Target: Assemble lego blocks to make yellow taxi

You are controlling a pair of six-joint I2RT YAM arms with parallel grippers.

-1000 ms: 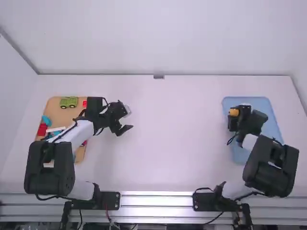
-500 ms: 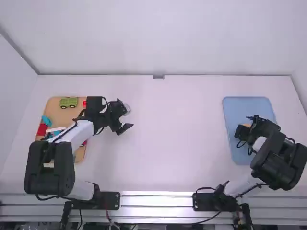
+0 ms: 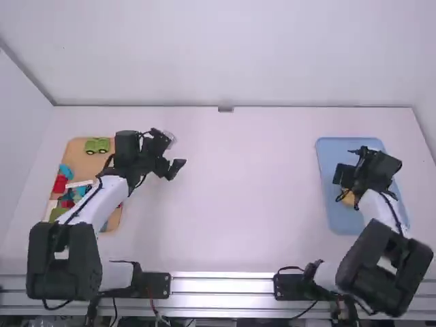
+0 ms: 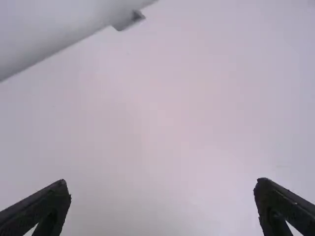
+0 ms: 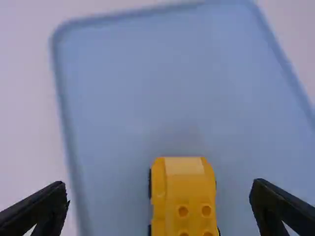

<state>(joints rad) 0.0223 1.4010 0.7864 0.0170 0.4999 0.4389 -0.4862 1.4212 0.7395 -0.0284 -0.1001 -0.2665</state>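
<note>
Angles the black two-finger left gripper (image 3: 174, 152) out over the smooth white table (image 3: 238, 204), fingers spread. Hangs the black two-finger right gripper (image 3: 345, 163), also spread, above the shallow blue tray (image 3: 334, 212) holding the yellow block taxi (image 5: 184, 189). Displays round studs to the right wrist view, a partly covered yellow patch to the high view.

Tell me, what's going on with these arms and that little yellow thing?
Two robot arms are at a white table for a toy taxi build. The right arm's pincer is open over a yellow block car on the blue tray, gripping nothing. The left arm's pincer is open and empty above the table, near a tan tray of coloured blocks and a green toy car.
</note>
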